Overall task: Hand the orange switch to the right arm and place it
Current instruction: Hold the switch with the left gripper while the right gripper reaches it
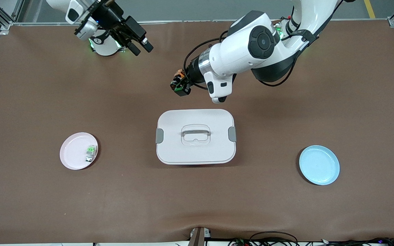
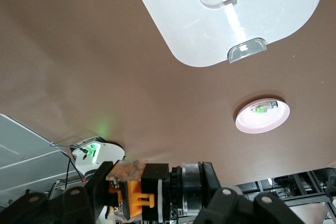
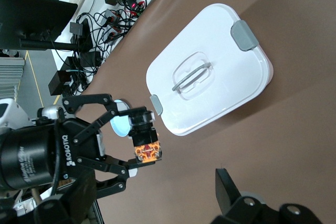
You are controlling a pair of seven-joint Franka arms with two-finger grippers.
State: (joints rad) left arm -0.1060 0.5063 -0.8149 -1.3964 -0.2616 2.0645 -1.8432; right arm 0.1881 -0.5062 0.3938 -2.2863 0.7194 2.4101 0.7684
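Note:
My left gripper (image 1: pixel 180 84) is shut on the orange switch (image 1: pixel 179 76), a stubby black and orange part, and holds it over the brown mat by the white box's edge that faces the robots. In the left wrist view the switch (image 2: pixel 137 199) sits clamped between the left gripper's (image 2: pixel 149 193) dark fingers. The right wrist view shows the switch (image 3: pixel 147 149) in the left gripper (image 3: pixel 137 148), apart from my right gripper (image 3: pixel 152 203). The right gripper (image 1: pixel 141 48) hangs open and empty near its own base, over the mat.
A closed white box (image 1: pixel 195 136) with a handle and grey clips stands mid-table. A pink plate (image 1: pixel 71 153) toward the right arm's end holds a small green and clear part (image 1: pixel 90 152). A blue plate (image 1: pixel 319 165) lies toward the left arm's end.

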